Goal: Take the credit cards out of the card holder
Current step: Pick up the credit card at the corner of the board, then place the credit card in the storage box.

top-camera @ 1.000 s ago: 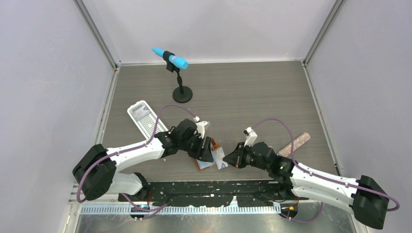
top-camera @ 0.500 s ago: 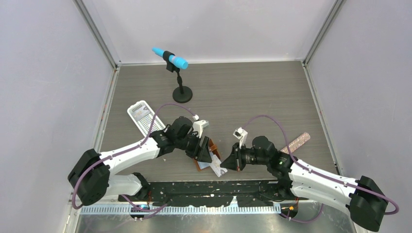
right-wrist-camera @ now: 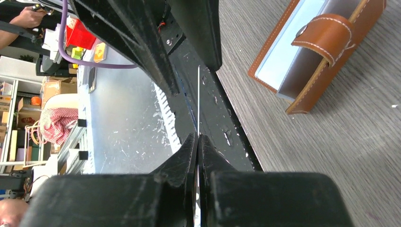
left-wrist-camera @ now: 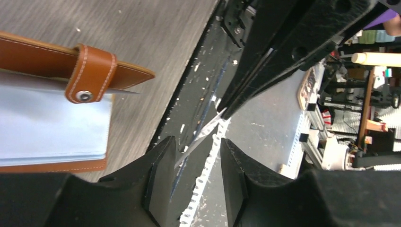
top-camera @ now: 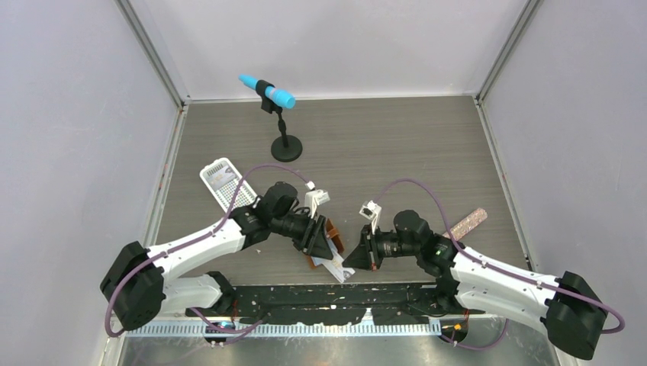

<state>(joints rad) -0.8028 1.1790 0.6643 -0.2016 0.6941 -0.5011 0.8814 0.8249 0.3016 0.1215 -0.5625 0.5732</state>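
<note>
My left arm (top-camera: 194, 245) and right arm (top-camera: 496, 276) both reach low toward the middle, wrists angled inward, tips nearly meeting. The left gripper (left-wrist-camera: 196, 144) has its jaws apart. The right gripper (right-wrist-camera: 197, 138) is pinched tight on a card (right-wrist-camera: 198, 101), whose edge runs between the left jaws.

The card holder (left-wrist-camera: 42, 56) is a tan-brown leather folding wallet with pale stitching. A snap tab (left-wrist-camera: 90, 73) curls over its edge, and the inner pockets (left-wrist-camera: 52, 127) are pale blue. It lies opened on the grey wood-grain desk (top-camera: 397, 152), close to the near edge. One credit card (right-wrist-camera: 198, 99), thin and whitish, is out of the holder and just beside it. It shows edge-on as a fine line, nipped at one end in the closed right pincer (right-wrist-camera: 198, 137).
</note>
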